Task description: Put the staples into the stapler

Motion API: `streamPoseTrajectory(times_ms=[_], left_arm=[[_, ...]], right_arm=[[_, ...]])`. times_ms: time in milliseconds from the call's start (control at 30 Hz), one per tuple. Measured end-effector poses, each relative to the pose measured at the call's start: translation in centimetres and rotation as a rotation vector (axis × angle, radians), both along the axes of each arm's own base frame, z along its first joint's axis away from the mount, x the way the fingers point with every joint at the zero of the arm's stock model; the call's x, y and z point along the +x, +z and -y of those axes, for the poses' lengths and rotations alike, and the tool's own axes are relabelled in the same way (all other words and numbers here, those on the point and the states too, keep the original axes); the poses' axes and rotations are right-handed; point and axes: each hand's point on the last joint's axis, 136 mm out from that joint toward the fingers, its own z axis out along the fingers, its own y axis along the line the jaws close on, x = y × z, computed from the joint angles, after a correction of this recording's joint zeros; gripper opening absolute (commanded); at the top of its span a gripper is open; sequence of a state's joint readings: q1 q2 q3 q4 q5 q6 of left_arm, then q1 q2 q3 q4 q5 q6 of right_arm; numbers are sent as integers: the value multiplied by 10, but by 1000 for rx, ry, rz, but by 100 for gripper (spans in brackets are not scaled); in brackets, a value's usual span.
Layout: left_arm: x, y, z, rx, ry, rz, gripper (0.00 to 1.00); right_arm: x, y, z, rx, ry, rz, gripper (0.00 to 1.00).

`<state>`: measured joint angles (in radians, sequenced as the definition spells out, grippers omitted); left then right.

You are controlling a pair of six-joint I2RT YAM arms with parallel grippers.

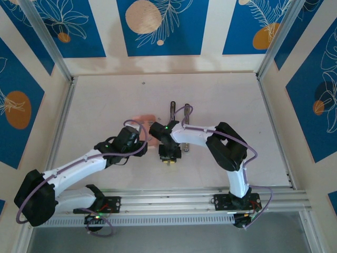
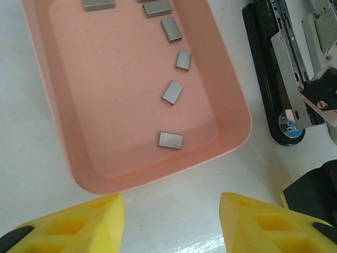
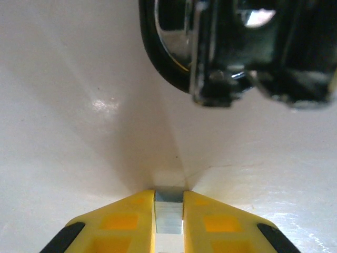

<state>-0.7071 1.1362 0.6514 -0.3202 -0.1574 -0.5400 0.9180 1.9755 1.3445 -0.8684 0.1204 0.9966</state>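
Two claws to cover, so we're starting with what's closest. Our right gripper (image 3: 168,224) has its yellow fingers (image 3: 121,224) squeezed together on one strip of staples (image 3: 168,208), a little silvery block wedged between the tips, down close to the white table (image 3: 63,132). Right past those tips we see the rounded black-and-chrome end of the stapler (image 3: 210,63). From overhead that gripper sits off the near right corner of the pink box (image 1: 145,120).

Our left gripper (image 2: 171,221) has its jaws apart with nothing between them, hovering just short of the pink box's near rim. The box itself lies flat and open on the table, and we count seven loose staples (image 2: 172,92) inside, strung along its right wall from the near end to the far end, the farthest two cut off at the picture's edge.

Right of the box, close but not touching, lies the stapler, opened up: black base with a silvery rail (image 2: 287,63) on it. Overhead it reads as two slim bars running away from us, right of the box's far end.
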Motion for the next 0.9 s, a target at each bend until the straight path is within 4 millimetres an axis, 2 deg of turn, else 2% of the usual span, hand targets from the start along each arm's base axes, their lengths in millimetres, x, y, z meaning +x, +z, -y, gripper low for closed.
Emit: streamPoseTrajectory(times_ms=[167,267,333,467,567,733,900], left_arm=[[0,0,0,0,0,0,50],[1,0,1,-9,1,10,50],[2,-1,1,-19,1,22,50],[0,-6,0,-27,4,28,50],[2,-5,1,-37,4,41,50],[4,-4,1,-43,10,56,50],[5,-4,0,-41,15,62,50]], right_arm=[[2,1,0,-3,3,17,17],[11,8,2,6,9,88,17],[18,22,4,24,10,151,17],[40,64,3,95,6,310,17],[55,81,6,106,-1,394,17],[77,78,19,62,-12,444,17],[87,66,23,25,-5,451,17]])
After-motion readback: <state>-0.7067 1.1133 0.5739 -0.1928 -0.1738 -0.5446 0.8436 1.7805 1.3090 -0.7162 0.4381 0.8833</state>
